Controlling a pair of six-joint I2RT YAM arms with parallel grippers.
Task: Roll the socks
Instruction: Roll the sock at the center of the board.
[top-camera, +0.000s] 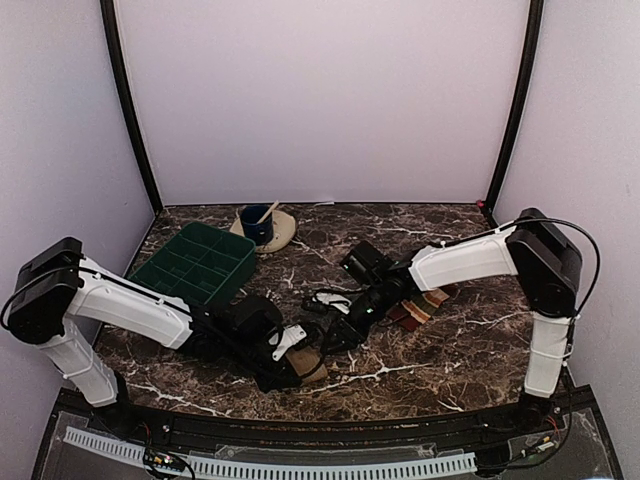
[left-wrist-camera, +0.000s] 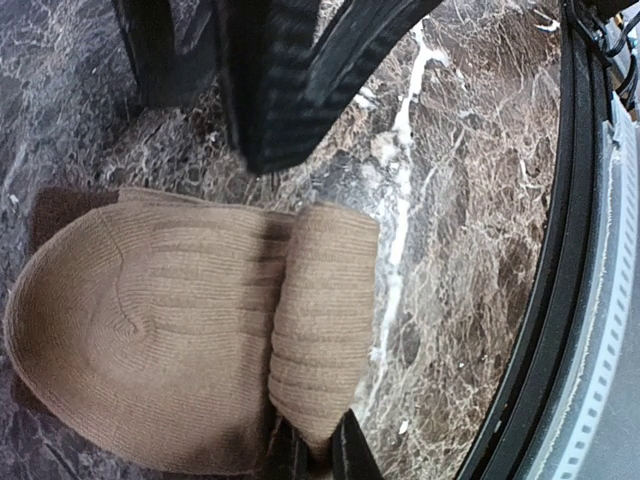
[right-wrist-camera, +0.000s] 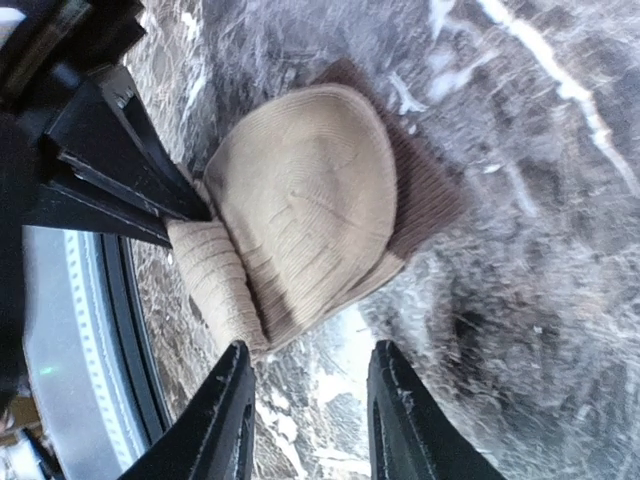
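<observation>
From above, the tan sock (top-camera: 308, 366) lies on the marble table (top-camera: 450, 350) near the front edge, mostly hidden by the left gripper (top-camera: 290, 343), which is clamped on it. The right gripper (top-camera: 335, 328) hangs just beside it, and the striped sock (top-camera: 422, 303) lies flat under the right arm, well apart from the tray (top-camera: 157, 250). In the left wrist view, the tan sock (left-wrist-camera: 170, 330) is ribbed and partly rolled. Its long axis runs across the picture, with the rounded end to the left and the roll to the right, where the left gripper (left-wrist-camera: 315, 450) pinches the roll's lower end. In the right wrist view, the tan sock (right-wrist-camera: 310, 190) shows a brown layer under its right side and a thick roll at lower left, nipped by the left gripper (right-wrist-camera: 190, 225). The right gripper (right-wrist-camera: 312, 352) stands spread over bare marble, holding nothing.
</observation>
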